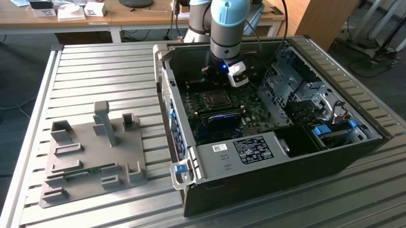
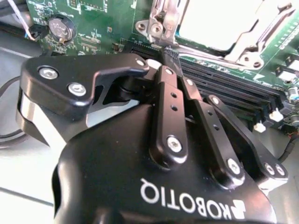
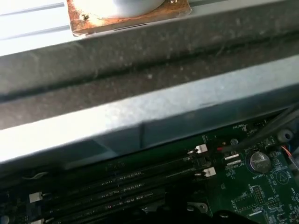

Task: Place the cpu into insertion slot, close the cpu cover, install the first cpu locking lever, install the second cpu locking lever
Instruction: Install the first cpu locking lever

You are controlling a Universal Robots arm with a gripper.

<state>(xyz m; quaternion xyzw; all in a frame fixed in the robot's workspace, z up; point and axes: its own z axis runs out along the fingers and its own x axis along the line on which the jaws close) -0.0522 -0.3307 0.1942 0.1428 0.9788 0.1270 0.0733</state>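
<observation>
**Hazards and Inventory: Gripper Beside the CPU Socket**

The gripper sits inside the open computer case, its fingers brought together with nothing visible between them; the tips rest just beside the corner of the cpu cover. In the second wrist view the cover lies flat over the cpu, which sits in the insertion slot near the case's rear wall.

Risks, as judged:
- A sideways slip of the fingertips may scrape the green circuit board or the memory slots.
- Excess downward force may bend the cover frame (thin metal).

Counts: one arm, one gripper, one cpu, one cover, one coin battery. Lever count: cannot tell.
</observation>
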